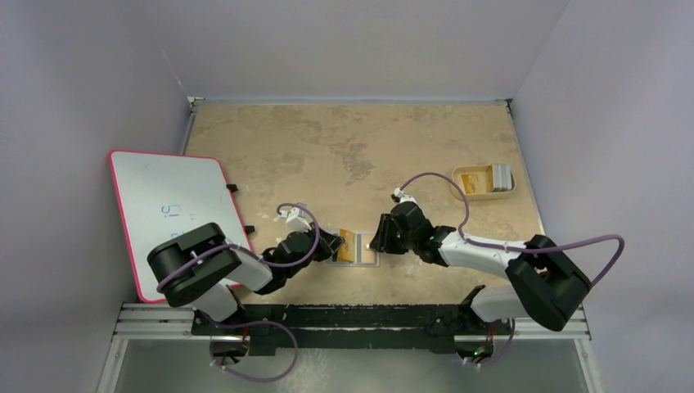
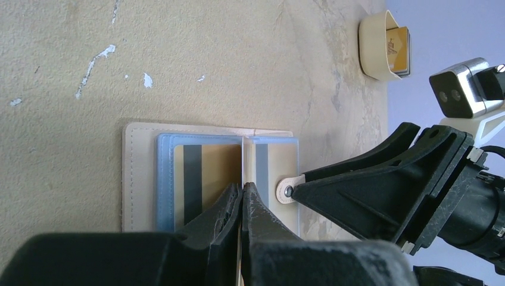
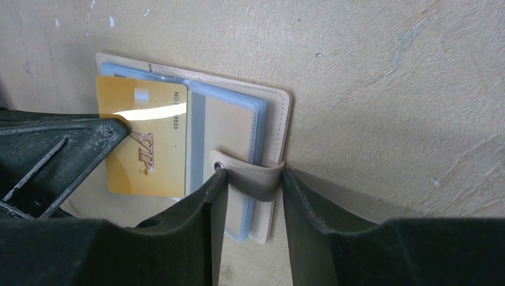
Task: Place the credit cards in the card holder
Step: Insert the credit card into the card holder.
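The card holder [image 1: 368,256] lies open on the table, its blue sleeves up; it also shows in the left wrist view [image 2: 140,173] and the right wrist view [image 3: 275,113]. My left gripper [image 1: 334,244] is shut on a gold credit card [image 3: 146,137], which stands over the holder's left page. In the left wrist view the gripper [image 2: 242,186] holds this card edge-on [image 2: 242,161]. My right gripper [image 1: 378,240] is open, and in its wrist view [image 3: 252,173] its fingers straddle the snap strap [image 3: 256,179] at the holder's right edge. The sleeves hold a gold card [image 2: 211,173] and a pale card [image 2: 277,164].
A shallow tan tray [image 1: 465,173] with more cards stands at the back right, also in the left wrist view [image 2: 372,44]. A pink-rimmed whiteboard [image 1: 176,213] lies at the left, beside the left arm.
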You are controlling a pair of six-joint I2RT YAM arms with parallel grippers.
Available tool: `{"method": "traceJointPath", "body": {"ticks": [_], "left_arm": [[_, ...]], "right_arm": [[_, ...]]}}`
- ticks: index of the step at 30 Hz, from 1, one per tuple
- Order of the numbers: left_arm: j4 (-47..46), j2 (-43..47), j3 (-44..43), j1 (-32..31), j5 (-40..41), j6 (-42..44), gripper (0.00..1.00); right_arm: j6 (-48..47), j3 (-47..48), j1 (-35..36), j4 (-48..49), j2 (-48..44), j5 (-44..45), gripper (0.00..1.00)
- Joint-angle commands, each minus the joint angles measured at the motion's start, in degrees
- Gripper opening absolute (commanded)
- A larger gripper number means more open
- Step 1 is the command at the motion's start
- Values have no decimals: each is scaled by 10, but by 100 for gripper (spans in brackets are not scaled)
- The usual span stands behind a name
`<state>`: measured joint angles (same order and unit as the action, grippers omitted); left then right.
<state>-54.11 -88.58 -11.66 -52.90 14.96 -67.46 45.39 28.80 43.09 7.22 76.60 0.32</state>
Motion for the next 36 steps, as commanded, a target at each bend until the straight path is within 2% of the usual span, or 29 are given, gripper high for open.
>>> {"method": "traceJointPath", "body": {"ticks": [1,16,26,36], "left_arm": [[0,9,3,-2,7,-9,0],[-24,-15,-1,-11,2,-32,0],[-100,-83,0,-21,-5,-66,0],[-92,-83,-5,-23,22,-50,0]], "right_arm": [[-1,14,2,12,3,-2,41],[2,10,3,14,3,-3,41],[8,1,4,25,3,-2,40],[10,-3,4,31,-1,0,40]]}}
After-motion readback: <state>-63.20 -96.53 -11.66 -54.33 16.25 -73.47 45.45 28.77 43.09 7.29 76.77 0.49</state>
